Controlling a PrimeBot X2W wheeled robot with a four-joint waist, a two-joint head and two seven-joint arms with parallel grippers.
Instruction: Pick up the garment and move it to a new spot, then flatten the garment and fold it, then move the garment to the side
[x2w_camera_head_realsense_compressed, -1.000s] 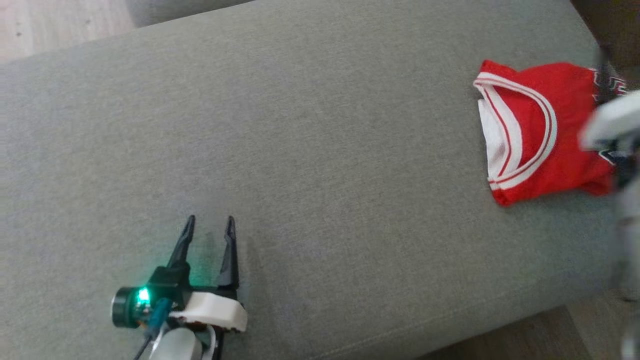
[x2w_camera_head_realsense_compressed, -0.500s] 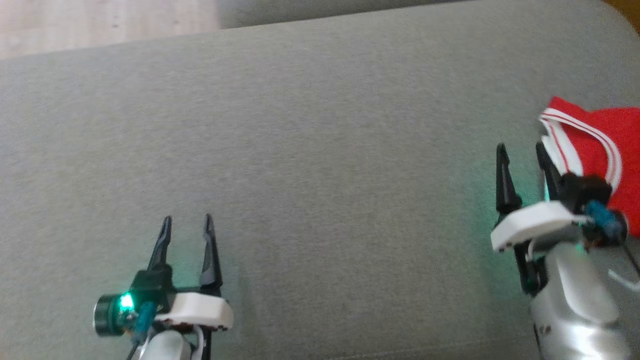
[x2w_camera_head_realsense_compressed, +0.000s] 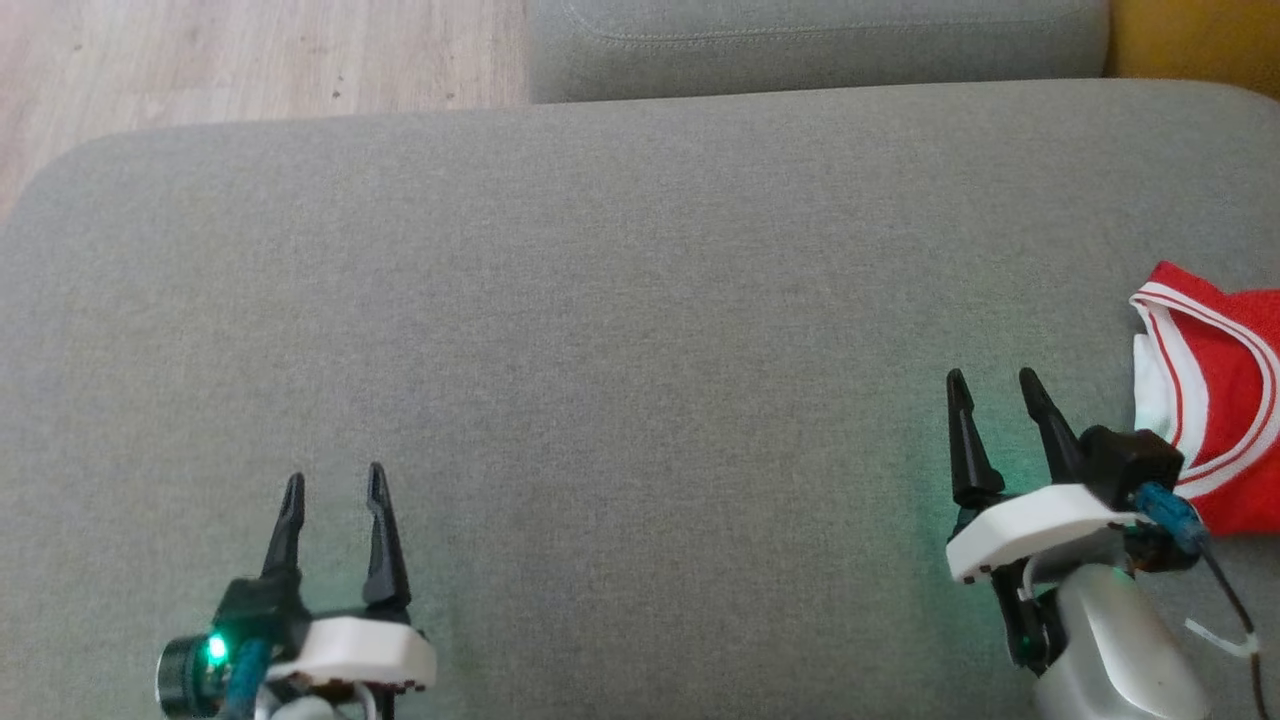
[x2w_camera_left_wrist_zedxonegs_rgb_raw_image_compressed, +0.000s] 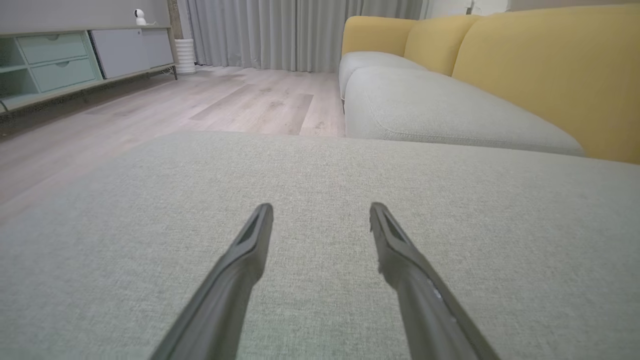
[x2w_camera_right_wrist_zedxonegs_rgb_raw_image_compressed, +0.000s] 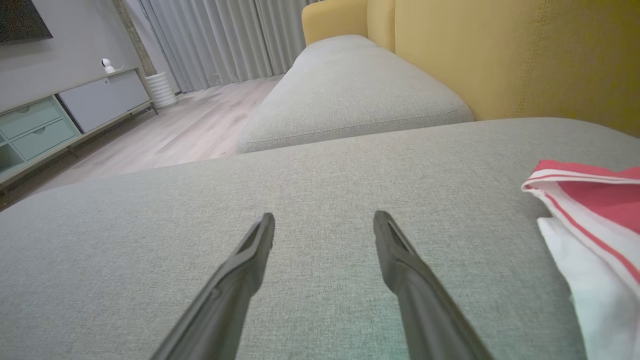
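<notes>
At lower left of the head view, the left hand (x2w_camera_head_realsense_compressed: 334, 473) hovers over the bare grey sofa cushion (x2w_camera_head_realsense_compressed: 640, 280), fingers spread wide, holding nothing. The right hand (x2w_camera_head_realsense_compressed: 992, 374), equally wide and empty, sits just beside the folded red-and-white garment (x2w_camera_head_realsense_compressed: 1225, 400), which lies at the far right, partly cut off by the frame.

Risk noted: the blue connector (x2w_camera_head_realsense_compressed: 1168, 508) at the right wrist overlaps the cloth, so a careless sideways sweep could snag the trim and undo the fold.

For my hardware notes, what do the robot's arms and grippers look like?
Left gripper and right gripper each have two long dark fingers on a white mount. Silver forearm with blue connector and black cable; green light on the left.
</notes>
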